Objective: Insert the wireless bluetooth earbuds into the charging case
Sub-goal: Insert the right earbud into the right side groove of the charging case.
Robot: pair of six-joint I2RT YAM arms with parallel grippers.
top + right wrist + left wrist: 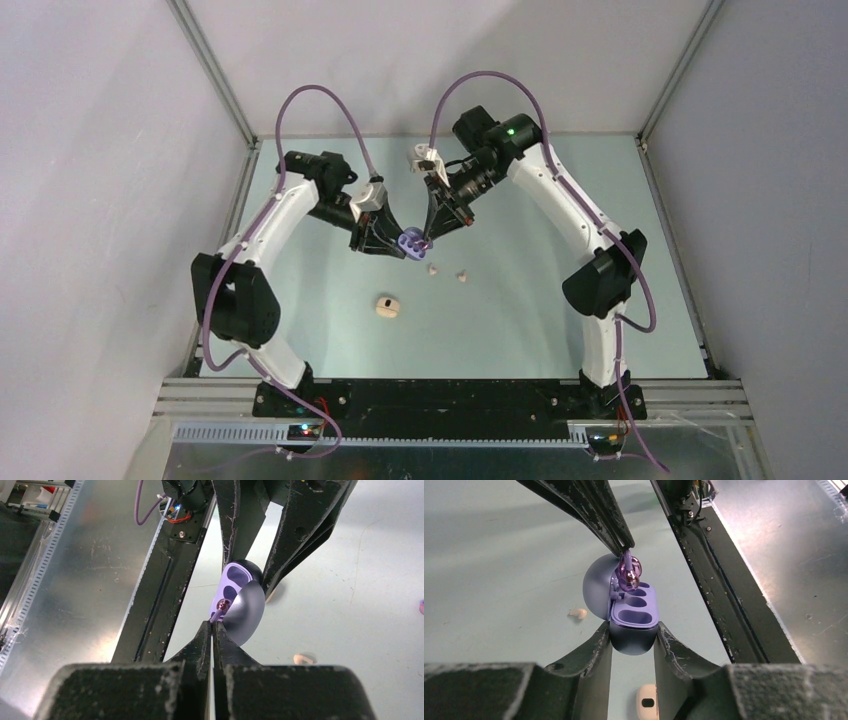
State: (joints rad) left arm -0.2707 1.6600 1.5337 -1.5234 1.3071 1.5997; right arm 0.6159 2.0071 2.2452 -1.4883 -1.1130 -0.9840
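My left gripper (pixel 634 632) is shut on the dark lower shell of a purple charging case (pixel 635 611), held above the table with its lid swung open. Four moulded hollows show, the nearest one bare. My right gripper (pixel 214 625) is shut on the stem of a purple earbud (pixel 629 573), which stands tilted at the far hollows next to the hinge. From above, both grippers meet at the case (pixel 410 241) mid-table. In the right wrist view the earbud (pixel 220 608) sits between the case (pixel 235 582) and its grey lid.
Two cream earbuds (pixel 433 268) (pixel 462 276) lie on the green table just in front of the grippers. A cream case (pixel 388 306) rests nearer the bases, also visible under my left fingers (pixel 647 702). A metal frame runs along the near table edge.
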